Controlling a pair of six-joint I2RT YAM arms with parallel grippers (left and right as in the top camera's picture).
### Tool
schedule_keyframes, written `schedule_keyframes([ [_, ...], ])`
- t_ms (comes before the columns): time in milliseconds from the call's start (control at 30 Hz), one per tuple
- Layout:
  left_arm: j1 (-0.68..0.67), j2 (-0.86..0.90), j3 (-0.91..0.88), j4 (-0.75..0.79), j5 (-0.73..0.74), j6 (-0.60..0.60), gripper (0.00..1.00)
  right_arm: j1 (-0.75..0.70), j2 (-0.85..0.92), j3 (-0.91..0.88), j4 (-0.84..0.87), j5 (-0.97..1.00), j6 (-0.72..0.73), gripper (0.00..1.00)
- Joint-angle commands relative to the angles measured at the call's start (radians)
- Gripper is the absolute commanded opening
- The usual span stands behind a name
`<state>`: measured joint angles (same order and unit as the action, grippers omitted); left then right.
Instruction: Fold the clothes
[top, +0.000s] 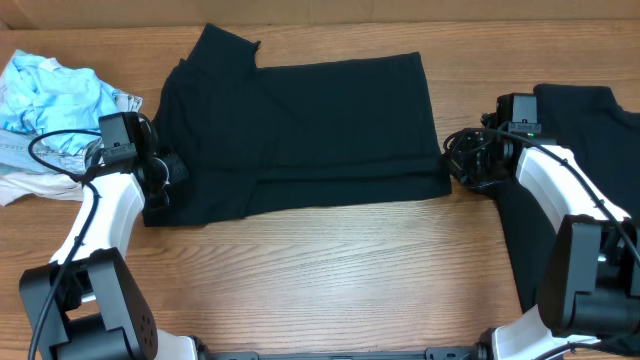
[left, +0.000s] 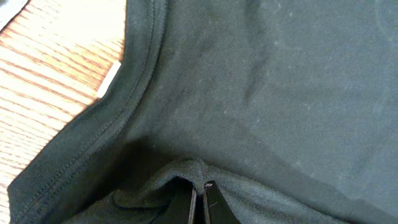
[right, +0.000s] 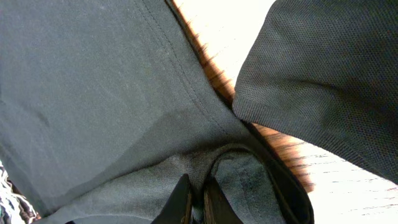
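A black T-shirt (top: 310, 130) lies spread across the middle of the wooden table, with a fold line running along its lower part. My left gripper (top: 165, 172) is at its left edge and shut on a bunched fold of the fabric (left: 186, 169). In the left wrist view the collar with a small white tag (left: 109, 79) shows to the left. My right gripper (top: 458, 160) is at the shirt's right edge, shut on a pinch of hem (right: 249, 180). In both wrist views the fingertips sit close together with cloth puckered around them.
A second black garment (top: 585, 140) lies at the right, under my right arm; its corner (right: 323, 74) shows in the right wrist view. A heap of light blue and white clothes (top: 55, 100) sits at the far left. Bare wood (top: 330, 270) runs along the front.
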<state>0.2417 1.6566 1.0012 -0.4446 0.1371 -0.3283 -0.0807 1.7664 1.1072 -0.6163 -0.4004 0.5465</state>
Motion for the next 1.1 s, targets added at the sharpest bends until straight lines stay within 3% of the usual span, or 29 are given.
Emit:
schedule_keyframes([
  [0,-0.001,0.008,0.016,0.008,0.013,0.026,0.04,-0.002,0.002,0.016,0.006,0.018,0.001,0.04],
  [400,-0.001,0.008,0.016,0.013,0.01,0.026,0.05,-0.002,0.02,0.016,0.039,0.018,0.0,0.05],
  [467,-0.001,0.008,0.016,0.014,0.01,0.026,0.06,0.0,0.02,0.016,0.072,0.018,-0.006,0.2],
  [533,-0.001,0.008,0.016,0.014,0.01,0.026,0.11,0.0,0.02,0.016,0.111,0.018,-0.024,0.44],
  [567,-0.001,0.008,0.016,0.014,0.01,0.026,0.22,0.0,0.02,0.016,0.126,0.018,-0.027,0.58],
  [600,-0.001,0.008,0.016,0.014,0.01,0.026,0.37,0.0,0.02,0.016,0.135,0.018,-0.027,0.66],
  [633,-0.001,0.008,0.016,0.015,0.01,0.027,0.5,0.0,0.02,0.016,0.143,0.018,-0.031,0.71],
  [667,-0.001,0.008,0.016,0.016,0.013,0.032,0.54,0.0,0.02,0.016,0.148,0.017,-0.048,0.74],
  [800,0.0,0.007,0.042,-0.001,0.082,0.121,0.49,-0.001,0.017,0.025,0.097,0.002,-0.139,0.7],
  [933,0.0,-0.003,0.15,-0.118,0.205,0.175,0.41,-0.001,-0.006,0.071,-0.05,-0.018,-0.245,0.62],
  [1000,-0.002,-0.004,0.217,-0.226,0.248,0.196,0.33,0.003,-0.026,0.091,-0.11,-0.039,-0.285,0.45],
  [1067,-0.003,-0.004,0.26,-0.338,0.251,0.211,0.18,0.009,-0.045,0.097,-0.157,-0.068,-0.29,0.23],
])
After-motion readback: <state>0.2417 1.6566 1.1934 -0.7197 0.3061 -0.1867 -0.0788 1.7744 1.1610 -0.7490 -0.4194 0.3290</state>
